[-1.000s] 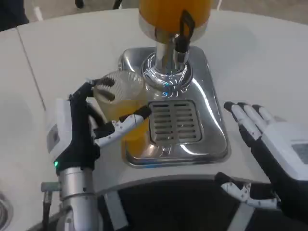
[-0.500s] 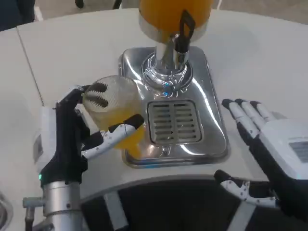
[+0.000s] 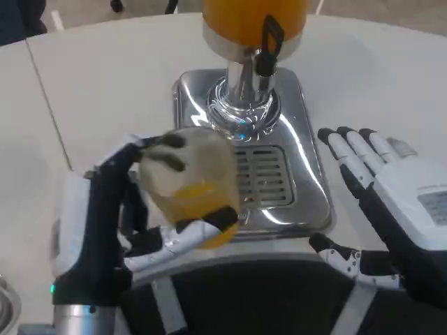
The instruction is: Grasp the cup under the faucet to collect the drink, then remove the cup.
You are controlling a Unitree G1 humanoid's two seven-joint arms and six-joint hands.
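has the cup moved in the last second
Yes. Held by the left hand, the cup has come toward the camera along the dispenser's chrome base, now overlapping its drip grille.

One cup [image 3: 192, 188], one dispenser [image 3: 251, 105], two hands.

A single head view looks steeply down from the robot's side onto the white table [image 3: 105, 77], close in. The drink dispenser [image 3: 251, 42] stands at 12 o'clock, its top cropped; the nearest foreground is slightly blurred, perhaps from motion.
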